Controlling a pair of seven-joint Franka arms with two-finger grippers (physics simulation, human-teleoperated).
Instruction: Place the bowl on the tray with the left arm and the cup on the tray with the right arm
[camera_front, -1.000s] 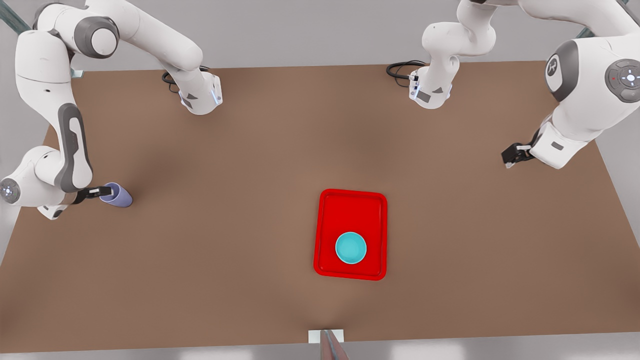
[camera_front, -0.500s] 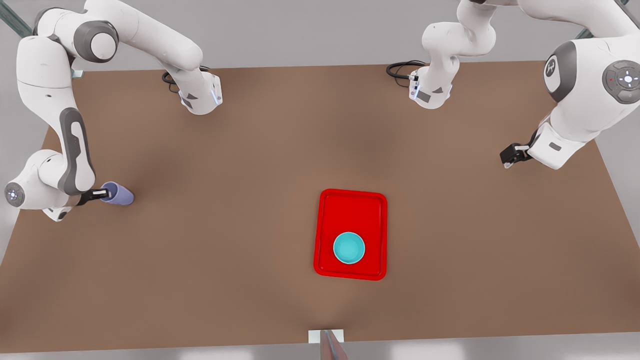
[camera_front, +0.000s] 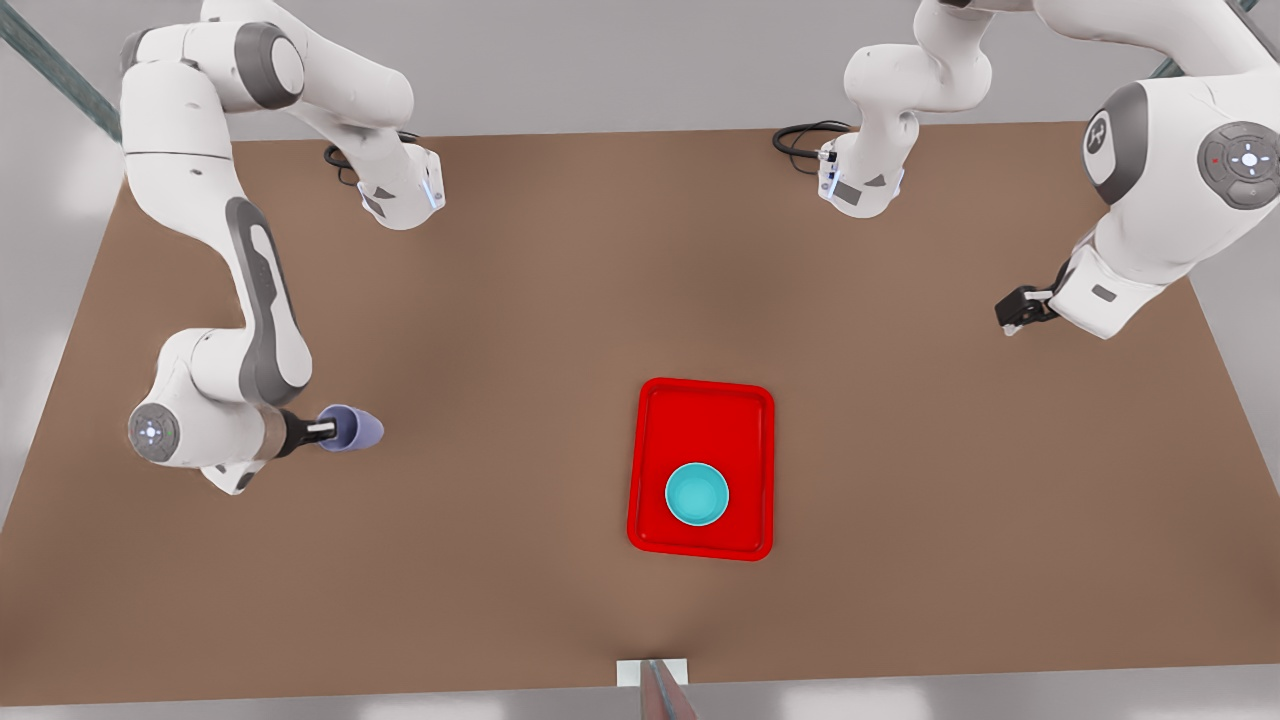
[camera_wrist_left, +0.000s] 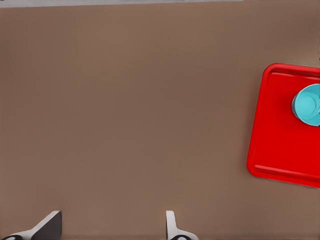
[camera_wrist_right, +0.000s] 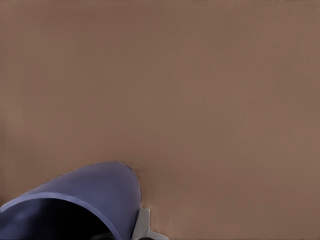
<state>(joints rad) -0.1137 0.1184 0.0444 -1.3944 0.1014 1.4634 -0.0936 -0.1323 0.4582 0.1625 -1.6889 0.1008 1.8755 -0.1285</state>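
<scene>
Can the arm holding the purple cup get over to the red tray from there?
Probably yes. The right claw is shut on the cup, and bare table lies between it and the tray. The bowl leaves space. The left claw waits, open.

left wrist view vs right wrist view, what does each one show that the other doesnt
The left wrist view alone shows the red tray with the teal bowl on it, and the left gripper open over bare table. The right wrist view alone shows the lavender cup, held by the right gripper. Both share the brown table.
</scene>
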